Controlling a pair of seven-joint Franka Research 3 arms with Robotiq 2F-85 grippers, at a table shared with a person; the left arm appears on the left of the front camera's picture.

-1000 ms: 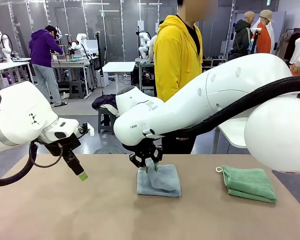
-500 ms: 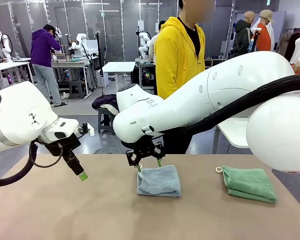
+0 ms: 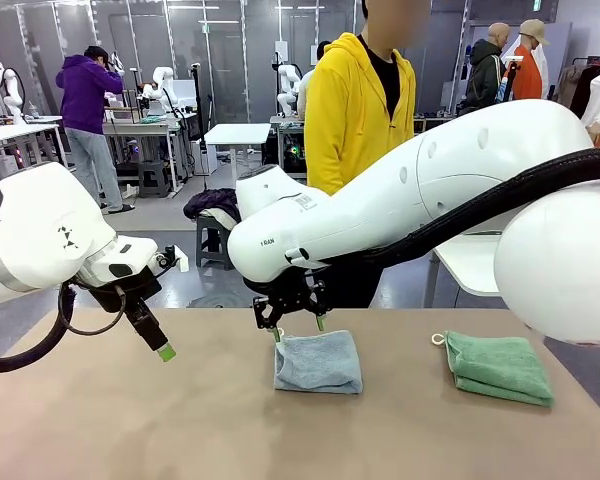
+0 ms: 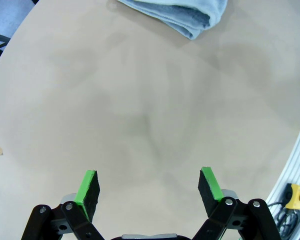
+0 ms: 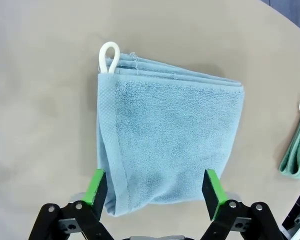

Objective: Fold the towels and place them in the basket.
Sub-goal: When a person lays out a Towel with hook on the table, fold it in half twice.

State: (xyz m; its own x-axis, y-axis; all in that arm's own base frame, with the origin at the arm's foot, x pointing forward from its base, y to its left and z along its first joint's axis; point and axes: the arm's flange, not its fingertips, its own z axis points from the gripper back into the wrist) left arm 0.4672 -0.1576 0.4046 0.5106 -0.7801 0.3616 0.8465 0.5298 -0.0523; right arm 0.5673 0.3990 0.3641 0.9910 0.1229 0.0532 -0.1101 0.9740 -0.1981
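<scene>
Grey-blue towel [image 4: 177, 15] cut off by left wrist view's top edge; green towel [image 5: 297, 160] clipped at right wrist view's right edge.

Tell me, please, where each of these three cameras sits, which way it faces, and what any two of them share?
Front view: between the arms, facing across the table at a person in yellow; both arms show.
Left wrist view: above bare tabletop, looking down past the open left hand.
Right wrist view: looking down past the open right hand onto the folded grey-blue towel.
Shared: that towel shows in all three; the green towel in front and right wrist views.
</scene>
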